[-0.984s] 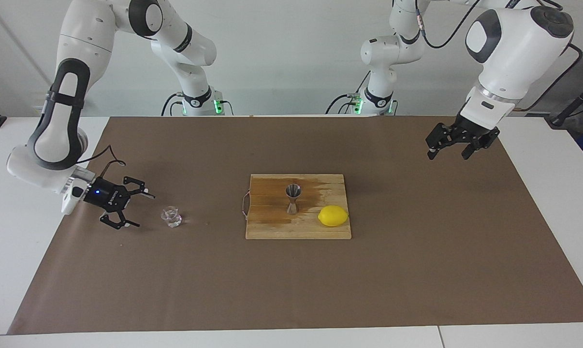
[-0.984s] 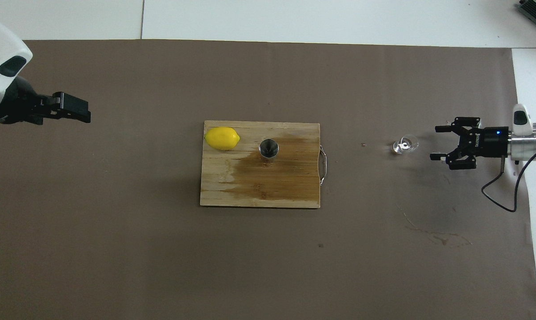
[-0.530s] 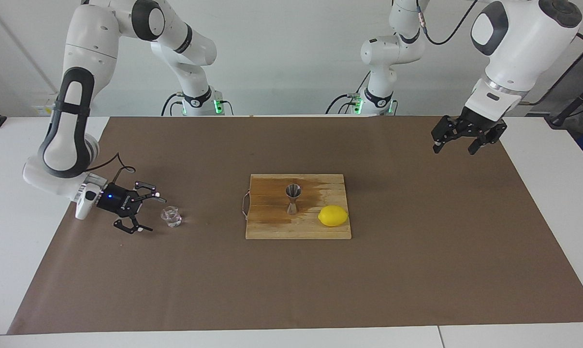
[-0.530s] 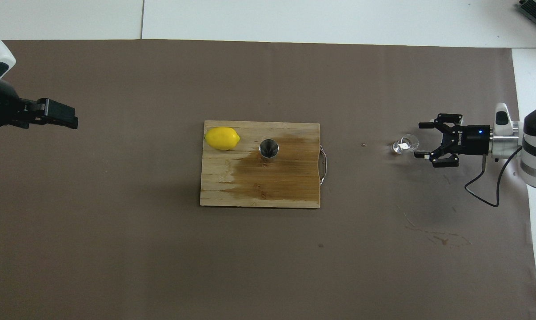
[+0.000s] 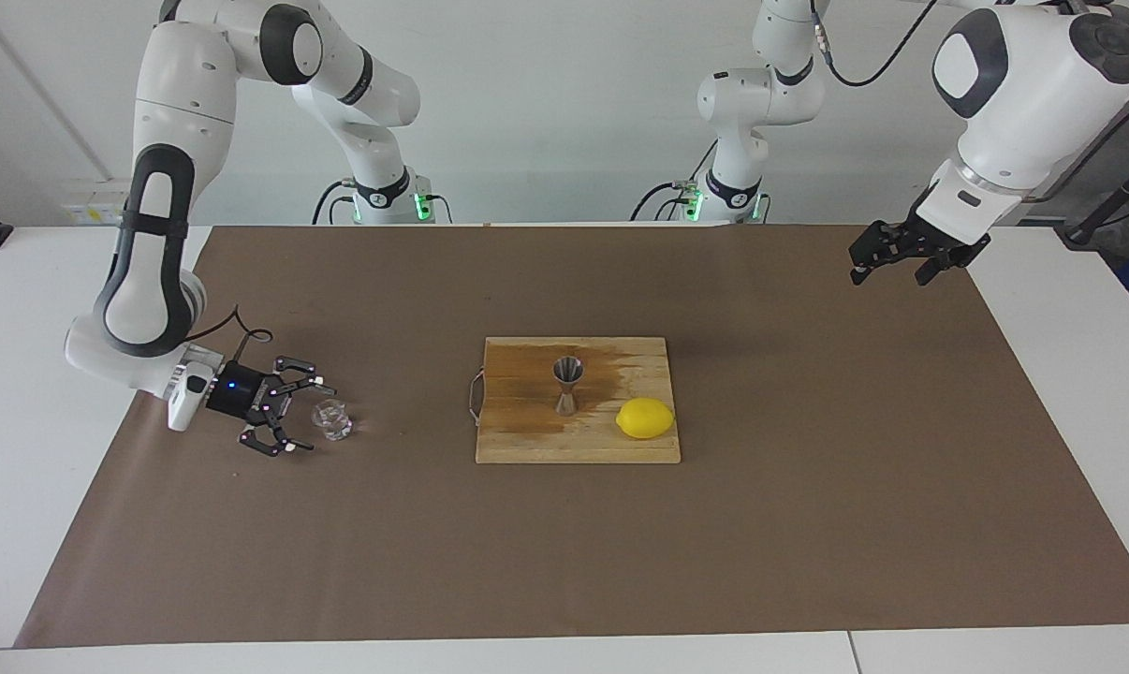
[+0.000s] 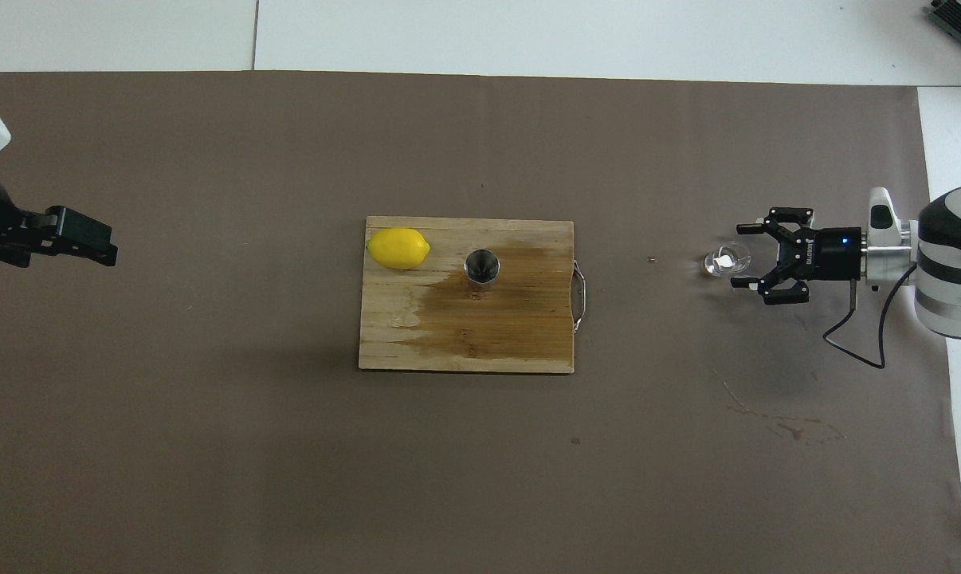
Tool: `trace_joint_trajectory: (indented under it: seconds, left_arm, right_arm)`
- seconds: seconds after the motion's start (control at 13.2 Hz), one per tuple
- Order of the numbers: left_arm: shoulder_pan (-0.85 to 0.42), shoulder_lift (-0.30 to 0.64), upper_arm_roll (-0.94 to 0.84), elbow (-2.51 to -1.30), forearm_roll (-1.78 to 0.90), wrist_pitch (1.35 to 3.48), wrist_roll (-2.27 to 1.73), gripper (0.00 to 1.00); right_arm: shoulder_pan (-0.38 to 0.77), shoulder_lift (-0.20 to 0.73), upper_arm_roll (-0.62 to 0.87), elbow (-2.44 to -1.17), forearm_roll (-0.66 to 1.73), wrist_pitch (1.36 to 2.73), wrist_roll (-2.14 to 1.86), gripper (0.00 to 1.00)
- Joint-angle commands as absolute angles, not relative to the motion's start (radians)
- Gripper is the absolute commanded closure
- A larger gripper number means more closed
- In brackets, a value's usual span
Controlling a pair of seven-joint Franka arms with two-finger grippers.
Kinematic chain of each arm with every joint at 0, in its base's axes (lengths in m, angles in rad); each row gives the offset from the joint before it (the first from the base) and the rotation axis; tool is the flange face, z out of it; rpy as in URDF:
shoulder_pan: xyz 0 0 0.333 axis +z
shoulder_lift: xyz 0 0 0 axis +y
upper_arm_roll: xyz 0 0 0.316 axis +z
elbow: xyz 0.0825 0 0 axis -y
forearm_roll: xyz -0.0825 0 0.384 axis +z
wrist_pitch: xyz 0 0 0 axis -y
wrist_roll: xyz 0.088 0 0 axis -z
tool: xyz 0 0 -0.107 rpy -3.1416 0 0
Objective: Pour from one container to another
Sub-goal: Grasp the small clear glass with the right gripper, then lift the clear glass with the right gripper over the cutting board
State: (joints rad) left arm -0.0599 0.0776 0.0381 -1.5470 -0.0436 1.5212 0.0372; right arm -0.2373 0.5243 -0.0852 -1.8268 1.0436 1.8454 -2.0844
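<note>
Clear glass made the little cup (image 5: 331,419) hard to read against the brown paper (image 5: 808,524). It stood on the paper just in front of the right claw (image 5: 300,417), whose fingers were spread wide with nothing between them; the cup sat at the mouth of the gap, not yet between the fingertips, and I could not tell whether any fingertip touched it. Well apart from that claw, toward the middle of the table, the steel jigger (image 5: 566,383) stood upright on the wooden board (image 5: 527,445), with a lemon (image 5: 645,418) beside it on the same board.

The step in hand looked like the reach for the cup, with pouring not yet begun. To do it well, the right claw probably needed to slide in low and level until the cup sat squarely between the fingers, then close gently at the cup's middle. A squat, slick cup could skid or tip if one finger arrived first.

The left claw (image 5: 890,256) waited in the air over the paper at its own arm's end of the table, fingers apart and empty. From overhead it was partly cut off by the edge of the view.

Whether the cup held any liquid could not be made out, nor could the inside of the jigger.
</note>
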Motion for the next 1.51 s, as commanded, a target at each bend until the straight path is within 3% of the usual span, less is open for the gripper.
trace_joint_trajectory:
  seconds: [0.0,0.3,0.68,1.36,1.44]
  left_arm:
    - [-0.094,0.058,0.066,-1.539,-0.023,1.454,0.049,0.0]
    - [-0.115,0.063,0.063,-1.487,-0.021,1.391,0.04,0.0]
    - [-0.114,-0.008,0.055,-1.621,-0.02,1.505,0.041,0.0]
    - [-0.11,-0.008,0.051,-1.623,-0.011,1.533,0.038,0.0]
    - [-0.109,-0.011,0.049,-1.626,-0.011,1.526,0.037,0.0]
  right_arm:
    - [-0.236,0.537,-0.083,-1.83,1.074,1.845,-2.125,0.0]
    - [-0.221,0.541,-0.083,-1.829,1.077,1.853,-2.125,0.0]
    - [-0.201,0.551,-0.083,-1.819,1.094,1.861,-2.125,0.0]
    - [-0.218,0.548,-0.084,-1.818,1.048,1.852,-2.134,0.0]
    - [-0.218,0.548,-0.084,-1.818,1.046,1.85,-2.135,0.04]
